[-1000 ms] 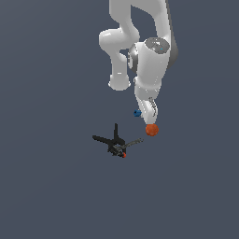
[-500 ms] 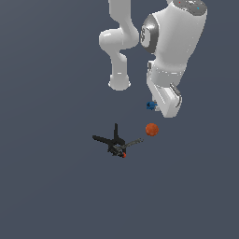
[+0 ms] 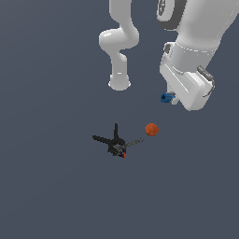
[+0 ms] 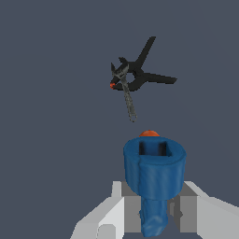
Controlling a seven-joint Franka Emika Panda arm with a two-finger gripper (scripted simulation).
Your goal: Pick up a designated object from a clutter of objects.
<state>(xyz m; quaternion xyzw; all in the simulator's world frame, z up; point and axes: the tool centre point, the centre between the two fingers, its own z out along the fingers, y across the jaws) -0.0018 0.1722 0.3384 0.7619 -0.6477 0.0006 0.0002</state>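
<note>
Clutter sits low on the desk: black pronged tool, then orange ball. Rightward and above, the blue piece is clamped in the end effector, its long axis running along the fingers

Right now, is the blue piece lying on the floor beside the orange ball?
No, the blue piece is held between the gripper fingers, raised well away from the orange ball.

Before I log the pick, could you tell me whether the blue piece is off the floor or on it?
Off the floor. The blue piece sits between the gripper fingers, raised above the ball and black tool.
</note>
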